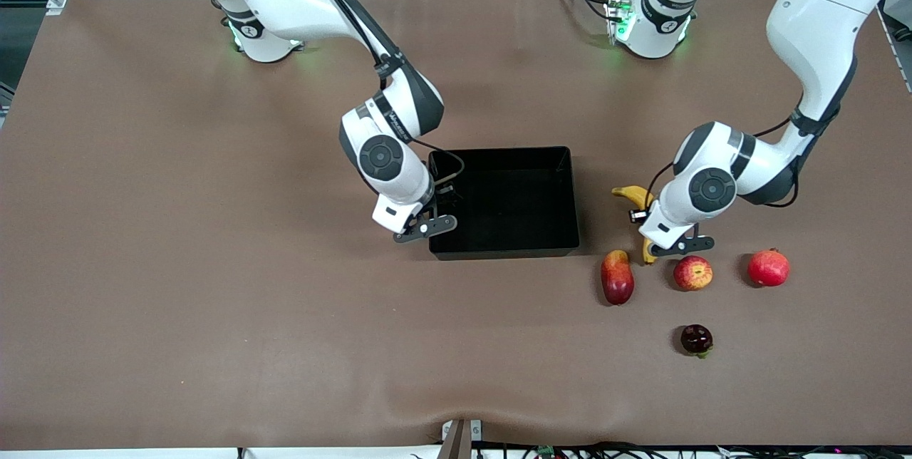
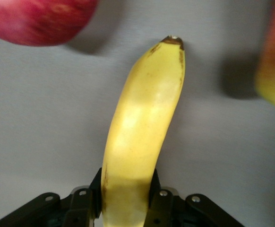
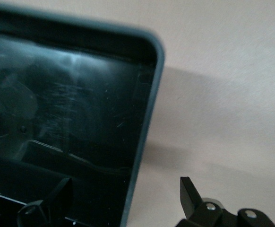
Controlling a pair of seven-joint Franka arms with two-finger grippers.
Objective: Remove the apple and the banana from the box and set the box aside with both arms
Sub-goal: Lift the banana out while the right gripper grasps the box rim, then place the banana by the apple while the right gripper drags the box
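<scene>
The yellow banana (image 1: 633,194) lies beside the box, toward the left arm's end of the table, and my left gripper (image 1: 650,232) is shut on its middle. In the left wrist view the banana (image 2: 144,127) runs out from between the fingers of the left gripper (image 2: 125,198), its dark tip between the apple (image 2: 38,19) and a mango (image 2: 274,71). The streaked apple (image 1: 692,273) sits just nearer the camera than the left hand. My right gripper (image 1: 436,220) is open and straddles the black box (image 1: 572,195) wall at the right arm's end. In the right wrist view that gripper (image 3: 125,198) has one finger inside the box (image 3: 147,123).
A red-orange mango (image 1: 617,277) lies beside the apple, toward the box. A plain red round fruit (image 1: 769,267) sits farther toward the left arm's end. A small dark fruit (image 1: 696,339) lies nearer the camera. The box holds nothing.
</scene>
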